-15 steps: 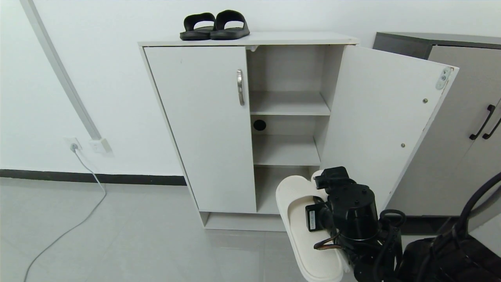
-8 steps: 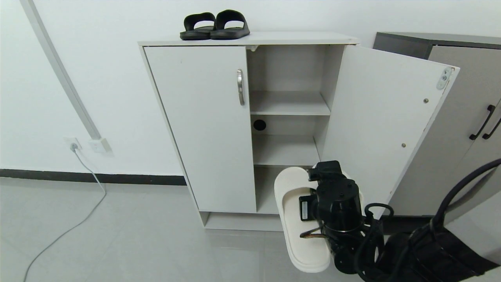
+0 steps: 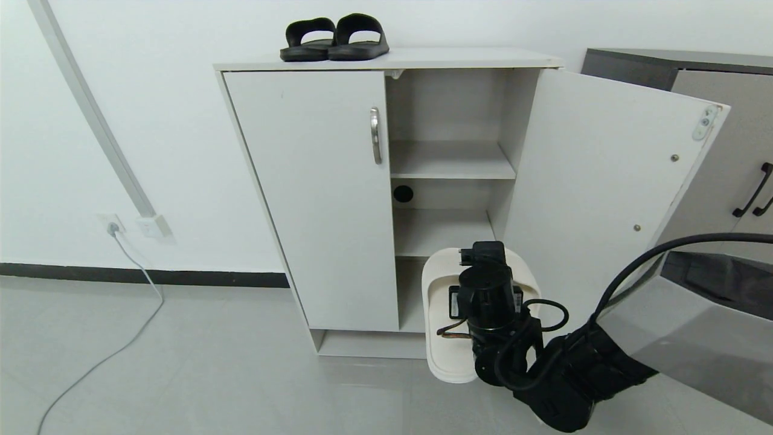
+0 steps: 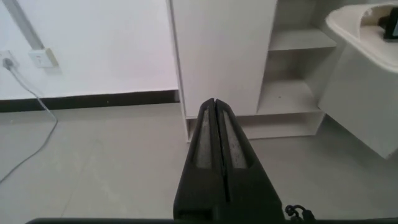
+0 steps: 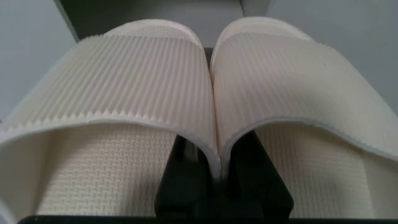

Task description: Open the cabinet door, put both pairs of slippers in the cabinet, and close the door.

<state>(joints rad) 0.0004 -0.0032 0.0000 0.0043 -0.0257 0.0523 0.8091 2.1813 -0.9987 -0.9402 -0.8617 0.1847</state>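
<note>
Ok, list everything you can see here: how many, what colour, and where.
white slippers: one pair, cream-white, held side by side before the cabinet's lowest open compartment
black slippers: one pair, black, on the cabinet's top
cabinet: one, white, against the wall; left door shut, right door open
shelves: two, white, inside the open half
grey cabinet: one, grey, right of the white one
wall sockets: two, white, low on the wall, grey cable plugged into the left one
right gripper: black, shut on the white slippers
left gripper: black, shut, above the floor

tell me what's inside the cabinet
The open right half shows bare shelves and a round hole in the back panel. The shut left door and the held white slippers cover the rest.
</note>
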